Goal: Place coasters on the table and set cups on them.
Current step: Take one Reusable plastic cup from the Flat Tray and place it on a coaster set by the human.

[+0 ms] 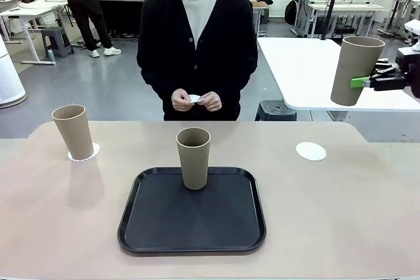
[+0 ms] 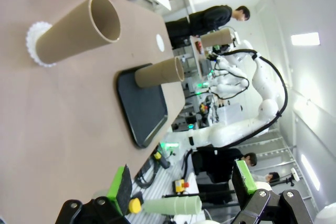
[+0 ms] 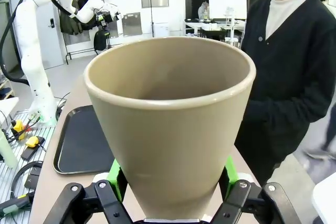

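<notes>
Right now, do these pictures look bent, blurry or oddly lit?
Front view: soft even light, the left cup casts a faint shadow toward the camera. Left wrist view: scene rolled sideways, light panel glaring. Right wrist view: the held cup looms huge, lens-swollen.

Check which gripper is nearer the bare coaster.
Right. The right gripper, holding a cup, hangs above and right of the coaster; the left gripper is far across the table, beyond the tray.

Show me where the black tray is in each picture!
Front view: black tray low in the middle, under the standing cup.
Left wrist view: near the middle, turned sideways.
Right wrist view: lower left, past the raised cup.
Shared landmark: the raised cup, seen in all three.
</notes>
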You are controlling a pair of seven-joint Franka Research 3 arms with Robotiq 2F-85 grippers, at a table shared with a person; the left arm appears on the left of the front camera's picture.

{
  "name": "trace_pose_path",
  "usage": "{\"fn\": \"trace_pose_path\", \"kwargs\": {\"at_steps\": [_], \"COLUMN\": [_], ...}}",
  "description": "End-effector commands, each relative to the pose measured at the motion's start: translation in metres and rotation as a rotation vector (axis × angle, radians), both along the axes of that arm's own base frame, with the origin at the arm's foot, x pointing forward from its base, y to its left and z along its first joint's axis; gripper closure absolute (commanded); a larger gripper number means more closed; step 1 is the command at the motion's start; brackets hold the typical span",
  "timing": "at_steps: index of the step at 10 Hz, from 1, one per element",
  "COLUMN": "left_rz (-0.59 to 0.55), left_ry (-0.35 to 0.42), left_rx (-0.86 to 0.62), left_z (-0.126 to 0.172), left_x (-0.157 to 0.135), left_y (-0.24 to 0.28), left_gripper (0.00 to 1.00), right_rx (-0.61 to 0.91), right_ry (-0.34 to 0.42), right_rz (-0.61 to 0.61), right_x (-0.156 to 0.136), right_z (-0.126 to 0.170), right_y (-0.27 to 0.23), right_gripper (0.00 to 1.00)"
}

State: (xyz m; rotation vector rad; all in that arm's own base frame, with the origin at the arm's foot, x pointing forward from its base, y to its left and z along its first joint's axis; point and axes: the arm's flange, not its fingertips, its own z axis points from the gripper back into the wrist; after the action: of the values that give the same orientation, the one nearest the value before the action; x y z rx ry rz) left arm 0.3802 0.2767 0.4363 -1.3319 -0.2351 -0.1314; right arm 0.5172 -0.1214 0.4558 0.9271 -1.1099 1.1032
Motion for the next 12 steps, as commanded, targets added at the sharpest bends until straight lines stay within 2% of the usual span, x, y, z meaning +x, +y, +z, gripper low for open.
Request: {"fn": "trace_pose_path", "kwargs": {"at_steps": [1,4,5,7,9,10,12], "left_rz": [0.001,0.001,0.001,0.001,0.001,0.001,0.001], "left_ry": [0.002,0.002,0.002,0.002,0.002,0.002,0.002], "left_rx": [-0.007,-0.007,-0.007,-0.007,-0.007,-0.007,-0.007], "left_z": [0.003,0.003,0.003,0.003,0.003,0.003,0.003], "left_x": [-0.001,-0.001,-0.001,-0.001,-0.001,-0.001,-0.001], "left_y": [0.000,0.000,0.000,0.000,0.000,0.000,0.000], "left_gripper": [0.00,0.00,0.00,0.00,0.00,0.00,0.00], "right_rx": [0.009,0.005,0.008,0.008,-0.014,-0.034,-0.069], "right_ry": [-0.002,0.001,0.007,0.006,0.002,0.026,0.017], "right_rz": [0.020,0.007,0.075,0.117,0.162,0.168,0.183], "right_x": [-0.002,-0.001,0.018,0.050,0.069,0.076,0.083], "right_z": [0.001,0.000,-0.011,-0.034,-0.059,-0.076,-0.098], "right_y": [0.001,0.001,-0.002,0.003,0.011,0.015,0.018], "right_gripper": [0.18,0.18,0.18,0.18,0.18,0.18,0.18]}}
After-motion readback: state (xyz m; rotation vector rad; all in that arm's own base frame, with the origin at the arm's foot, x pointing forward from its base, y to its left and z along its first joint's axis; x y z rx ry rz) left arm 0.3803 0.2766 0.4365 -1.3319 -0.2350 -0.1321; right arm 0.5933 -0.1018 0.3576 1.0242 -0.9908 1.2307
